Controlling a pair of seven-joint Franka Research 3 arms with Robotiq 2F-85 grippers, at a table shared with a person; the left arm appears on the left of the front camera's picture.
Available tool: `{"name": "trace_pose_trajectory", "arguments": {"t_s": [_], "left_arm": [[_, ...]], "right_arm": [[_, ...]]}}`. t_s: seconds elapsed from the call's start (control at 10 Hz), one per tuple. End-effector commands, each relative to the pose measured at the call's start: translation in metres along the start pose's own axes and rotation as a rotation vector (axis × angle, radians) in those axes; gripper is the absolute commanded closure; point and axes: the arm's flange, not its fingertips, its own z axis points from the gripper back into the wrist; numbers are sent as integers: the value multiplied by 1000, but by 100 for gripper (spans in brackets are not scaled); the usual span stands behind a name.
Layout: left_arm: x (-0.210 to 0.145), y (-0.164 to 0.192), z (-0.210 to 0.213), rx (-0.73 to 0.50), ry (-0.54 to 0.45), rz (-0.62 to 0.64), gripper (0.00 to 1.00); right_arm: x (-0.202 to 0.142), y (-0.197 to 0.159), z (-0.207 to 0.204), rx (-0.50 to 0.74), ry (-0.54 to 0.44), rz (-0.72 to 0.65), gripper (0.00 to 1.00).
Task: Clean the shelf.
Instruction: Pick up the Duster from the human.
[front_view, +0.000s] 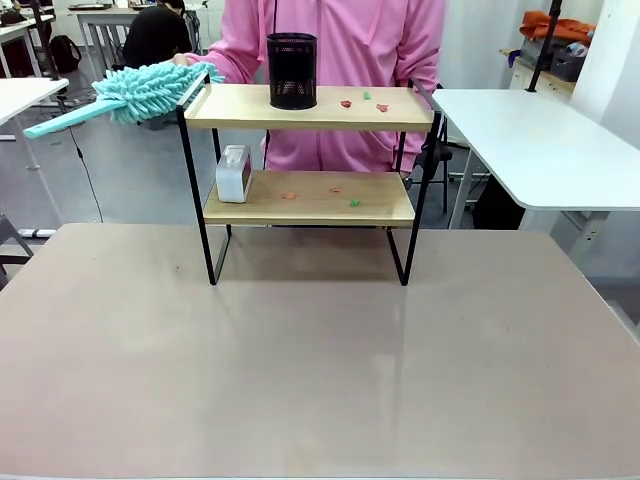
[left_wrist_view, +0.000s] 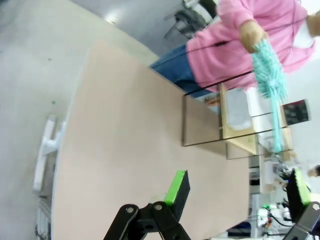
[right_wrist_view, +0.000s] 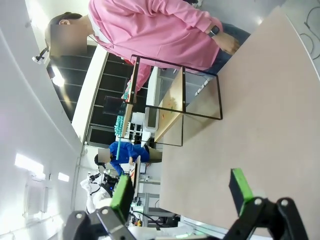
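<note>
The shelf (front_view: 240, 108) stands at the far side of the beige tabletop, two light boards in a black frame. A black mesh cup (front_view: 292, 70) and small red and green scraps (front_view: 346, 103) lie on its top board. A white box (front_view: 233, 173) and more scraps (front_view: 354, 202) rest on the lower board. A person in pink holds a turquoise duster (front_view: 140, 92) at the top board's left end. My left gripper (left_wrist_view: 239, 192) is open above the table, well short of the shelf (left_wrist_view: 245, 142) and the duster (left_wrist_view: 267, 75). My right gripper (right_wrist_view: 182, 192) is open too, far from the shelf (right_wrist_view: 172, 100).
The beige tabletop (front_view: 300, 360) stretches bare in front of the shelf. A white table (front_view: 540, 140) stands at the right behind it, and another white table (front_view: 20, 95) at the far left.
</note>
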Motion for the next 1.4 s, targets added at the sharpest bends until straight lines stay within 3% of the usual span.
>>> {"name": "trace_pose_trajectory", "arguments": {"t_s": [0.0,0.3,0.4,0.5,0.7,0.8,0.9,1.3], "left_arm": [[39,-17,-37,-40,105,24,0],[42,-49,-128,-116,314,15,0],[32,-48,-135,94,393,48,0],[36,-46,-128,-85,253,-7,0],[36,-46,-128,-85,253,-7,0],[33,-45,-145,-43,307,15,0],[39,-43,-163,-113,385,91,0],[54,-42,-222,-270,457,246,0]], "right_arm": [[4,2,0,18,-11,29,0],[4,2,0,18,-11,29,0],[4,2,0,18,-11,29,0],[4,2,0,18,-11,29,0],[4,2,0,18,-11,29,0],[4,2,0,18,-11,29,0],[4,2,0,18,-11,29,0],[4,2,0,18,-11,29,0]]}}
